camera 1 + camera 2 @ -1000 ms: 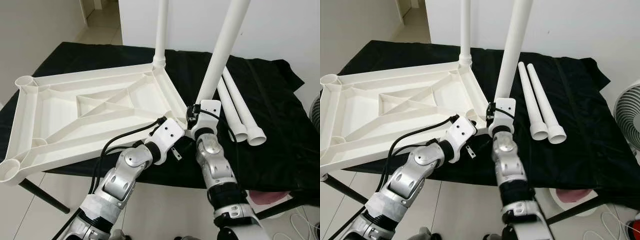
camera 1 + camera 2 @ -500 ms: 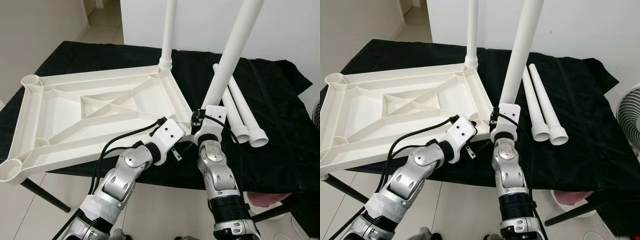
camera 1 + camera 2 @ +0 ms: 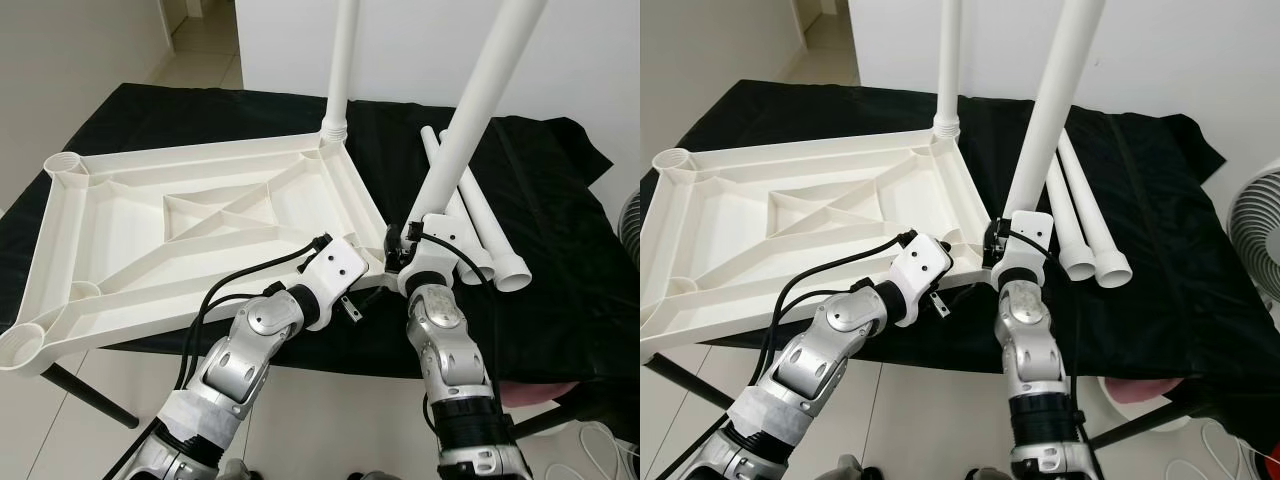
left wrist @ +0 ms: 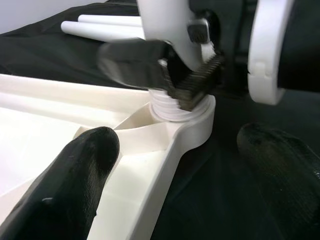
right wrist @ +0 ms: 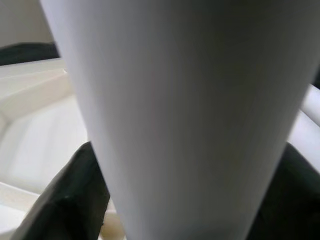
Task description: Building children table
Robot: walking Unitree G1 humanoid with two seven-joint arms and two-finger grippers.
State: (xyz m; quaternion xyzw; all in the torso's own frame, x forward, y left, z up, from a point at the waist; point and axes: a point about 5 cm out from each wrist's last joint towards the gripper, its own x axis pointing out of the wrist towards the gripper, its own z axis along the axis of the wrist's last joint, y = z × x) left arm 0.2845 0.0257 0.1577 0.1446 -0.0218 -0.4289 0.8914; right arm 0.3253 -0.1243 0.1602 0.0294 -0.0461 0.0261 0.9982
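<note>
The second leg (image 3: 480,110) is going into the near right corner socket of the upturned white tabletop (image 3: 190,230), which lies on the black-draped surface (image 3: 560,280). The right claw (image 4: 172,67) clamps that leg low down; the left claw (image 4: 170,165) straddles the corner, fingers apart. Next, I'd judge, comes straightening and twisting the threads home. Since a second ago the leg and tabletop have shifted a little to the right. Two spare legs (image 3: 490,235) lie right.
</note>
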